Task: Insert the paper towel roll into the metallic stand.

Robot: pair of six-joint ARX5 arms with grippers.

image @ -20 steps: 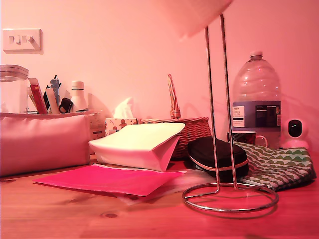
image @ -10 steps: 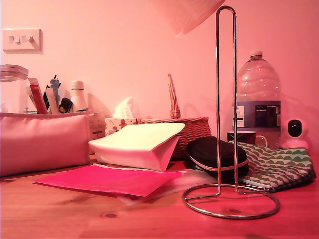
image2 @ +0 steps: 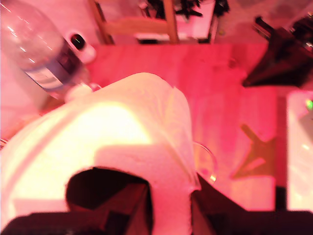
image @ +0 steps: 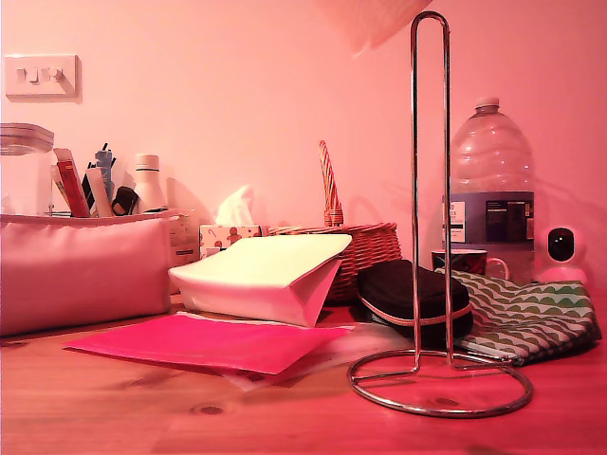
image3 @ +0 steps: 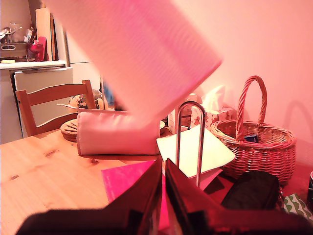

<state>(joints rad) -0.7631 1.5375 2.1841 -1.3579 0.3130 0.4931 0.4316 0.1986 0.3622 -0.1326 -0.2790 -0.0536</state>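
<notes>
Paper towel roll [image3: 142, 54], a large white cylinder, is hanging tilted in the air above the tall chrome wire stand [image: 430, 190], not yet on its rods, with my first gripper [image2: 146, 205] clamped on its near end. My second gripper [image3: 164, 196] is hovering with fingers nearly together, holding nothing

- Gleaming as polished chrome wire, smooth and glossy: stand [image: 429, 190].
- Showing soft, matt white paper: roll [image2: 107, 142].
- Showing warm, grained wood with knots: table [image: 142, 408].
- Looking rough and woven, wicker: basket [image: 365, 248].
- Shining as clear, glossy plastic: bottle [image: 487, 185].
- Lying flat and matt, pink paper: sheet [image: 204, 341].
- Looking like soft printed cloth: pouch [image: 526, 318].
</notes>
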